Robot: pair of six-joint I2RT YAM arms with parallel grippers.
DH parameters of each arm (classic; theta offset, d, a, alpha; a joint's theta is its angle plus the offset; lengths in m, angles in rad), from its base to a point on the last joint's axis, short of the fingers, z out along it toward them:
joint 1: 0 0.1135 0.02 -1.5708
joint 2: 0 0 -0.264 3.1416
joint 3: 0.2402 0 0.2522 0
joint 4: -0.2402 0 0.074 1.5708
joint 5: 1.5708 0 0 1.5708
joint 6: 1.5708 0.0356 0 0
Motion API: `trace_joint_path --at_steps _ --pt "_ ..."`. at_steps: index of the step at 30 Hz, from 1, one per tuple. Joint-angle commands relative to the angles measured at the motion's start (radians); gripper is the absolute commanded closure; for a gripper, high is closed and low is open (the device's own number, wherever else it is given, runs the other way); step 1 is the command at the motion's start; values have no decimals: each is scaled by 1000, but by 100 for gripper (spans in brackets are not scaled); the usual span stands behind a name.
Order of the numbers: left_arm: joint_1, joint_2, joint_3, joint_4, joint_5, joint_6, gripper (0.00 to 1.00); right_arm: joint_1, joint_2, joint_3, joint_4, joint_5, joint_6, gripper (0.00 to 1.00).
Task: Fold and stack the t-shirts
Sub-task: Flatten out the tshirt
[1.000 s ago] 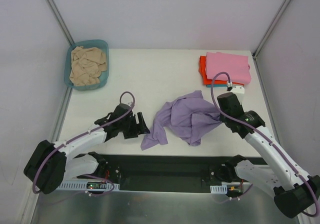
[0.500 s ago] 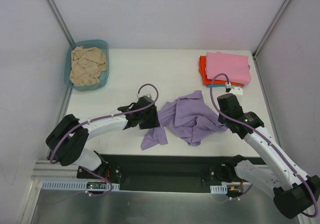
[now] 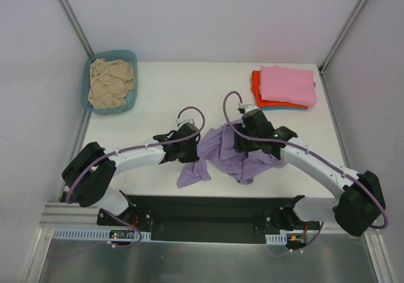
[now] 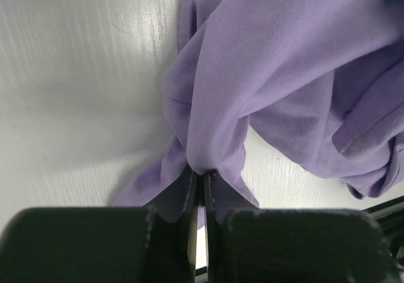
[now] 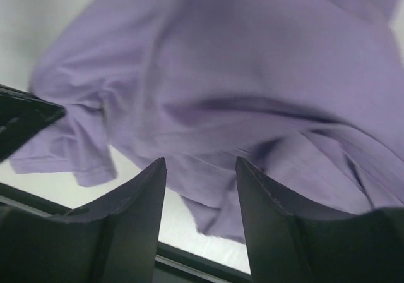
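Note:
A crumpled lavender t-shirt (image 3: 237, 150) lies in the middle of the table. My left gripper (image 3: 194, 147) is at its left edge. In the left wrist view the gripper (image 4: 202, 175) is shut on a bunched fold of the purple cloth (image 4: 278, 62). My right gripper (image 3: 243, 145) hangs over the middle of the shirt. Its fingers are open (image 5: 201, 162) just above the lavender cloth (image 5: 252, 74) with nothing between them. At the back right a folded pink t-shirt (image 3: 287, 84) tops an orange-red one (image 3: 256, 87) and a teal sliver (image 3: 278, 108).
A teal plastic basin (image 3: 126, 54) at the back left corner holds a crumpled beige t-shirt (image 3: 110, 81). A black rail (image 3: 208, 210) runs along the table's near edge, and the enclosure walls stand close on both sides.
My left gripper reached right to the shirt's left edge and shut on a fold. My right arm swung left from the shirt's right side to over its middle, and its jaws opened.

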State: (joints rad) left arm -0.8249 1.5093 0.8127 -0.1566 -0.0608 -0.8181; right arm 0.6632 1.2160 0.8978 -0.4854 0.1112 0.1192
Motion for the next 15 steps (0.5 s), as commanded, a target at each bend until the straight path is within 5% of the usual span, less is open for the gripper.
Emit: trace_joint_path --at_steps 1,9,15 --pt "-2 -78 -41 -9 -33 4 100 108 193 153 81 10 74 47" --pt "-2 -124 -81 -9 -59 -16 100 182 411 300 -88 227 189 50" --pt "0 -132 -80 -15 -89 -12 100 193 438 274 -130 301 232 87"
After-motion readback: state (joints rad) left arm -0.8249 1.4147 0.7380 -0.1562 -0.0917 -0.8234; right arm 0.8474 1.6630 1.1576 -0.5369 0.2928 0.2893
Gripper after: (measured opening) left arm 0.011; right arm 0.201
